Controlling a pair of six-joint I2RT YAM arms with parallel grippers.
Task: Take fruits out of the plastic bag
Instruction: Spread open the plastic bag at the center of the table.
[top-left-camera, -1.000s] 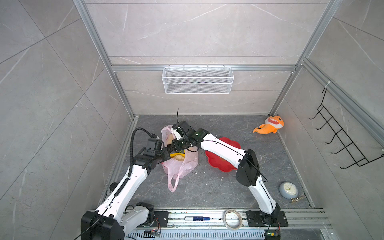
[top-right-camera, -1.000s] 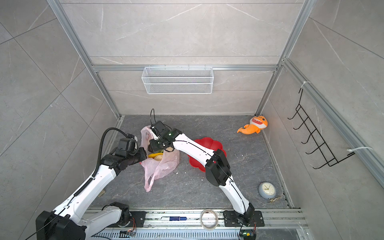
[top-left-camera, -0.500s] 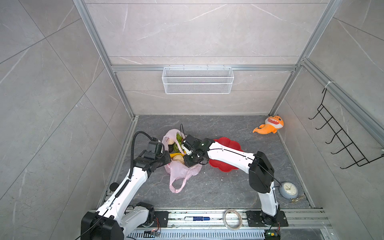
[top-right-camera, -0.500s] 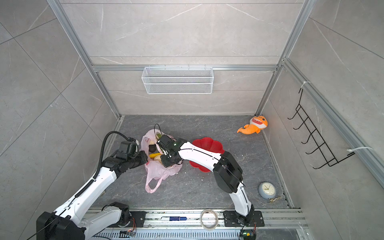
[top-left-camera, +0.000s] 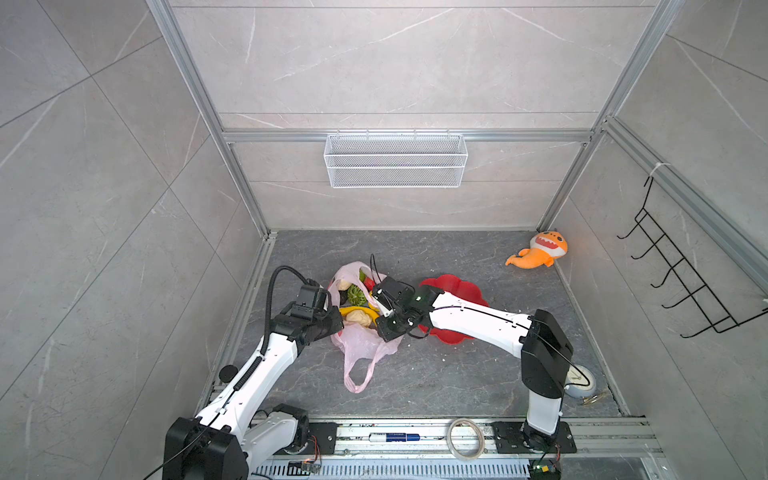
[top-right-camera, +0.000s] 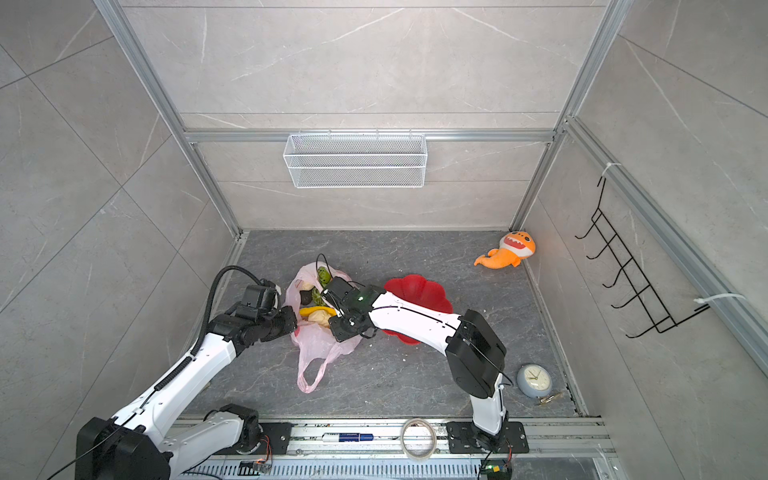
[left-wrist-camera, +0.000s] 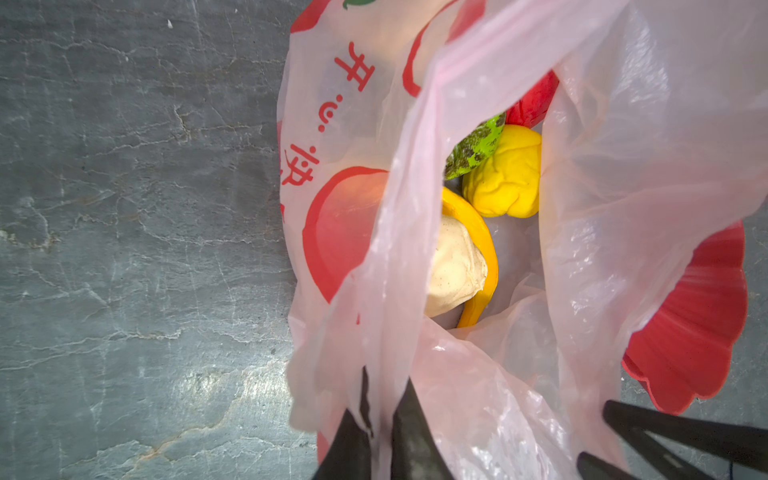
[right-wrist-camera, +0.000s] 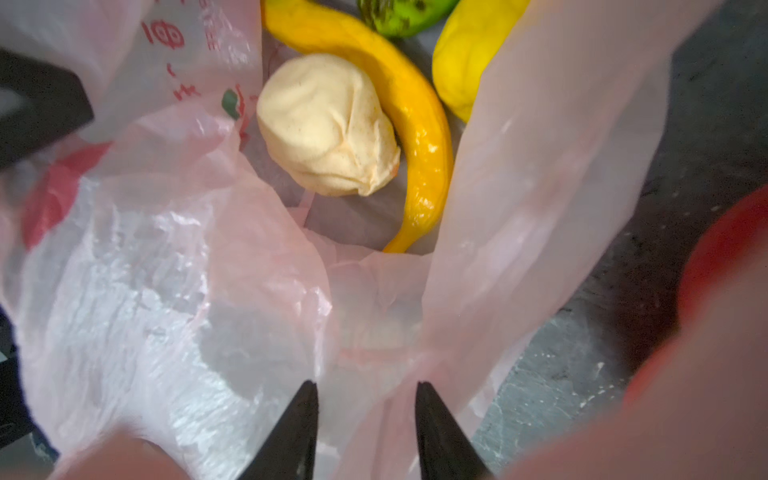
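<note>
— Where's the plastic bag (top-left-camera: 361, 347)?
— Slumped on the grey surface (top-left-camera: 436, 374) between the two arms, mouth gaping upward, just beside the red plate (top-left-camera: 457, 286).
— And the left end effector (left-wrist-camera: 383, 401)?
— Its fingers are together, pinching the bag's rim on its own side. The pink film runs up from between them.
— The right end effector (right-wrist-camera: 365, 388)?
— Fingers apart, at the opposite rim. Film lies ahead of and around the tips, but I cannot tell whether they touch it.
— What's inside?
— Straight ahead of the right fingers sits the beige fruit (right-wrist-camera: 324, 124), with the banana (right-wrist-camera: 424, 137) curled round it. Further in are the small yellow fruit (right-wrist-camera: 469, 54), a green fruit (left-wrist-camera: 478, 145) and the red apple (left-wrist-camera: 534, 99).
</note>
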